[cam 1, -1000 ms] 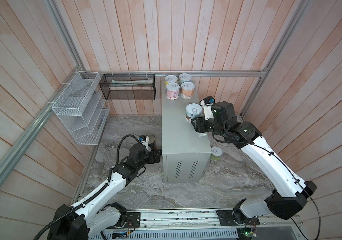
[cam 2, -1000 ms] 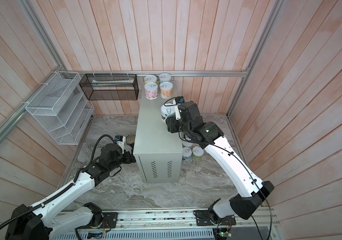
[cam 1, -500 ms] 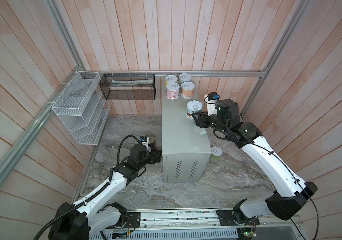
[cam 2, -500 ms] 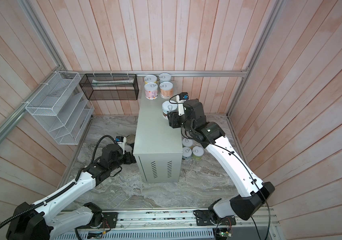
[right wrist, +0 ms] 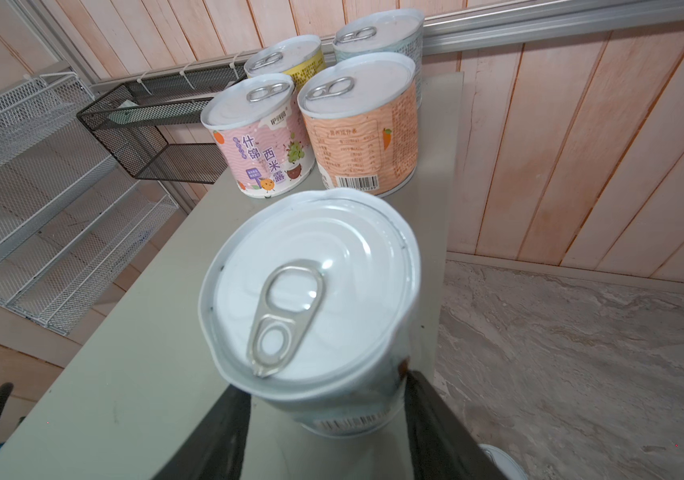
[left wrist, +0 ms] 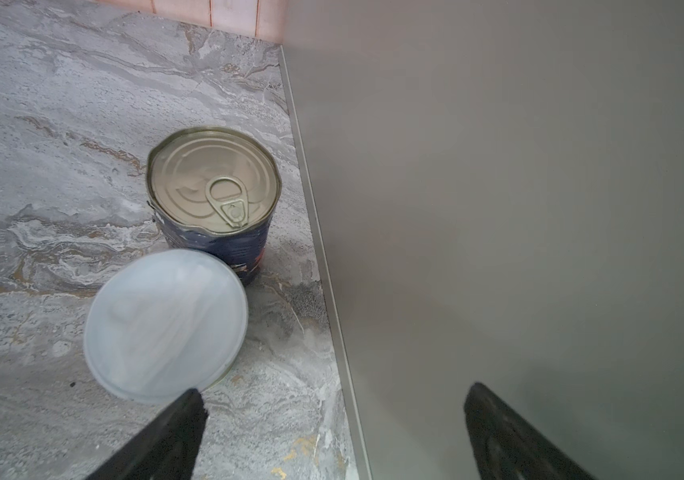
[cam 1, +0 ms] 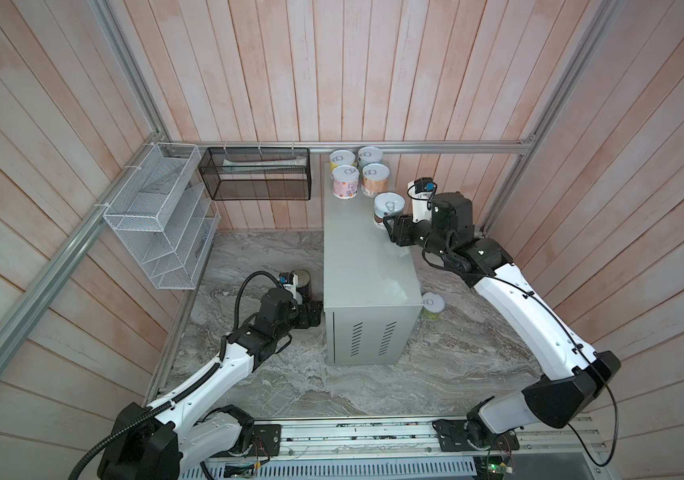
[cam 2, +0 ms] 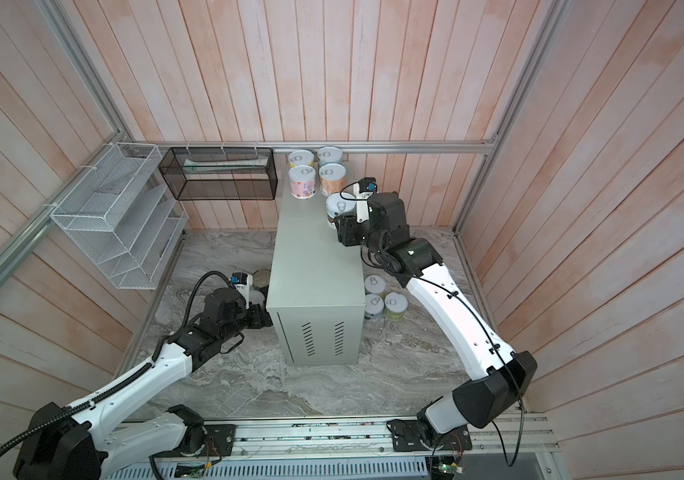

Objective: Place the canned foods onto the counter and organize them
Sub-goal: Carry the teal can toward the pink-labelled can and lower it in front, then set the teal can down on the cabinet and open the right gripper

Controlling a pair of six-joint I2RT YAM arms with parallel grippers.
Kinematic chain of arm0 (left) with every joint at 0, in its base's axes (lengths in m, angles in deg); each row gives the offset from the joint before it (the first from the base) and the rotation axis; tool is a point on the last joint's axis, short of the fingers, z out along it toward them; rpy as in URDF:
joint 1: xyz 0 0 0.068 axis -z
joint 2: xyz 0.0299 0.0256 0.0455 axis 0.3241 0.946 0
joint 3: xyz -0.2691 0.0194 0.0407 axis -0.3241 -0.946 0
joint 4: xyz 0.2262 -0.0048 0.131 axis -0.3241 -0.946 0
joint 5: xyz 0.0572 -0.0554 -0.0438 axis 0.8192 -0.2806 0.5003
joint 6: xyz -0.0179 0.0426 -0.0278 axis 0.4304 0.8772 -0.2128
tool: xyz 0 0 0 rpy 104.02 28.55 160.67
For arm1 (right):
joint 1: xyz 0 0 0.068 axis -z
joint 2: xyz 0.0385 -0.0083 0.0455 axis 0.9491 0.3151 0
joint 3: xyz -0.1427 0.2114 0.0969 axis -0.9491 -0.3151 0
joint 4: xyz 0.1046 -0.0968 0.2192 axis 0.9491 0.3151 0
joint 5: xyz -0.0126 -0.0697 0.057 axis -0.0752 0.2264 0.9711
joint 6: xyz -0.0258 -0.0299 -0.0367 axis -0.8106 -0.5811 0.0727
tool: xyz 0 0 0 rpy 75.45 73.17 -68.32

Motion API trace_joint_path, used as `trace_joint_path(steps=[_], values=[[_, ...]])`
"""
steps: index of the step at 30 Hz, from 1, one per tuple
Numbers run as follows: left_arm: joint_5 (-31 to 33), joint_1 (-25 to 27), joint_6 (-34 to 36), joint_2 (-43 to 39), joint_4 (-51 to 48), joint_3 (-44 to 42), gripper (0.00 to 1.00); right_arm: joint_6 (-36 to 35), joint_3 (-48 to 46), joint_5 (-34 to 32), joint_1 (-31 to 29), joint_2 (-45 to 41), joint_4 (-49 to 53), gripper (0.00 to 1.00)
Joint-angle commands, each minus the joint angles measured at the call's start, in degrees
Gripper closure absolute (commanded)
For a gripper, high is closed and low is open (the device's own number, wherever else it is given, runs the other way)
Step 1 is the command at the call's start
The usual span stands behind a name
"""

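The counter (cam 1: 367, 257) is a tall pale grey-green box. Several canned foods stand in a square at its far end, among them a pink can (right wrist: 263, 141) and an orange can (right wrist: 363, 137). Just in front of them my right gripper (right wrist: 323, 386) is shut on a pale-blue can (cam 1: 389, 208), near the counter's right edge; whether it touches the top I cannot tell. My left gripper (left wrist: 336, 390) is open and empty, held above the floor against the counter's left side. Beside it stand a dark-blue tin (left wrist: 215, 199) and a small white-lidded can (left wrist: 165, 324).
More cans (cam 2: 384, 301) stand on the marble floor to the right of the counter. A white wire rack (cam 1: 161, 224) and a black mesh basket (cam 1: 257, 174) hang on the walls to the left. Wooden walls enclose the space closely.
My right gripper has carried the pale-blue can further back along the counter, toward the group at the far end. The left arm has hardly moved.
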Motion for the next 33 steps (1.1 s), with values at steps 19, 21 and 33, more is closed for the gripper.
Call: trace_joint_path(steps=[19, 21, 33], values=[[-0.6, -0.95, -0.2, 2.14, 1.86, -0.32, 0.01, -1.85, 6.76, 2.44, 1.94, 7.42, -2.74, 0.42], [-0.66, -0.94, -0.27, 2.3, 1.9, -0.31, 0.01, -1.86, 7.37, 2.51, 2.0, 8.05, -2.56, 0.42], [-0.42, -1.12, -0.44, 2.65, 2.29, -0.6, 0.01, -1.95, 10.7, 3.88, 2.56, 11.18, -1.68, 0.42]])
